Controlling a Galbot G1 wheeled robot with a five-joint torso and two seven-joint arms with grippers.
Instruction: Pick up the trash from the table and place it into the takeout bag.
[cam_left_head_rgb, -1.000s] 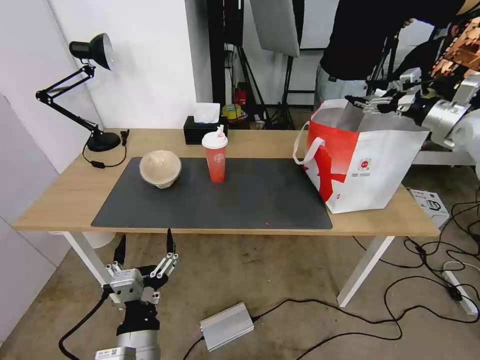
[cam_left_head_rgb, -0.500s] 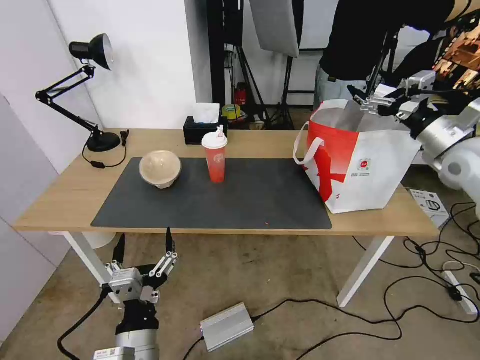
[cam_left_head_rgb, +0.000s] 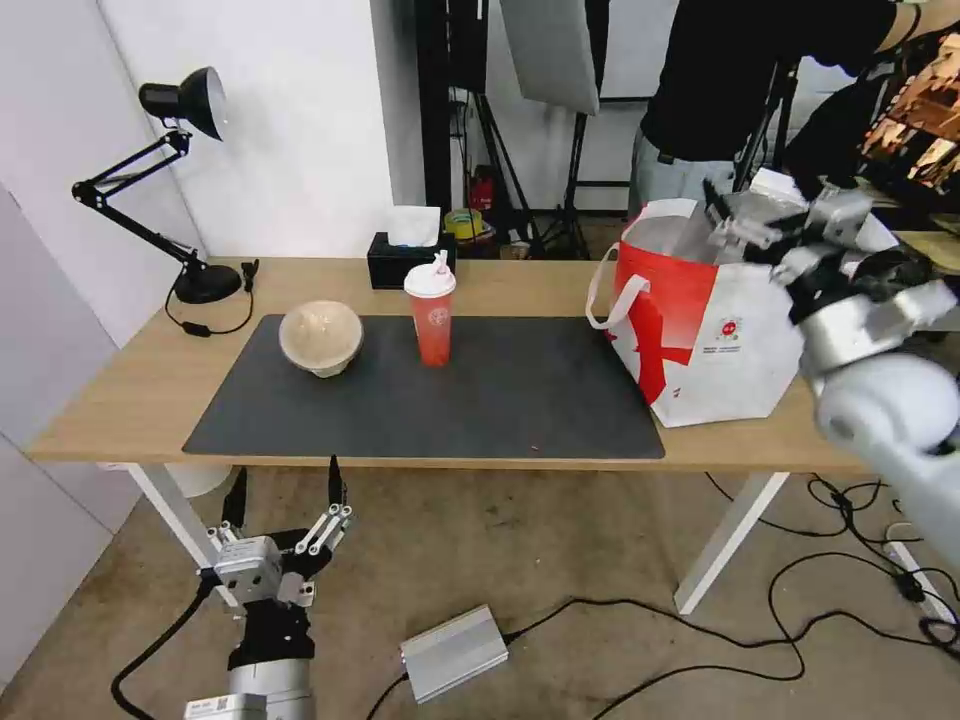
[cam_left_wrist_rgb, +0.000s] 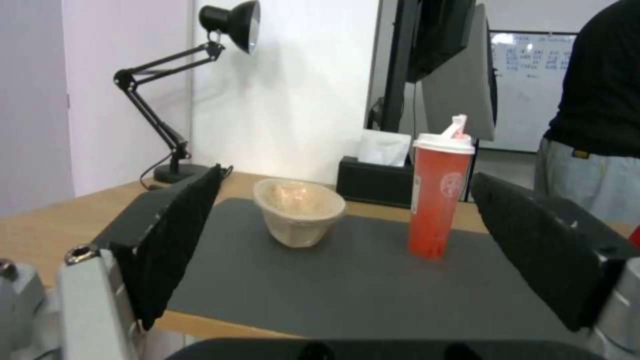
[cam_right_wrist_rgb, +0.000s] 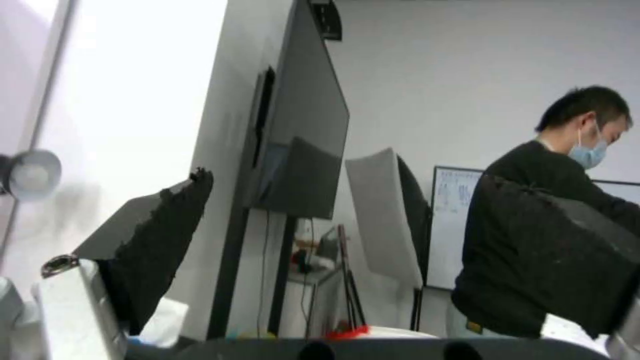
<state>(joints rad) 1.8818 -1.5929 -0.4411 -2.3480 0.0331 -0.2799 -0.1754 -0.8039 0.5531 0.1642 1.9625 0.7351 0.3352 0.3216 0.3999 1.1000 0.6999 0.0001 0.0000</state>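
R end effector (cam_left_head_rgb: 745, 225) raised, open; L end effector (cam_left_head_rgb: 287, 497) low, open.

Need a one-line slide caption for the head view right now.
Right tool open above the takeout bag; red cup and beige bowl on the table; left tool low.

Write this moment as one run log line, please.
right gripper: open, empty, above takeout bag | left gripper: open, low before table | red cup, beige bowl: on mat

A black desk lamp (cam_left_head_rgb: 180, 110) is standing at ten o'clock, a black tissue box (cam_left_head_rgb: 405, 258) is sitting at twelve, and a silver power brick (cam_left_head_rgb: 455, 652) with black cables (cam_left_head_rgb: 830, 590) is lying at six
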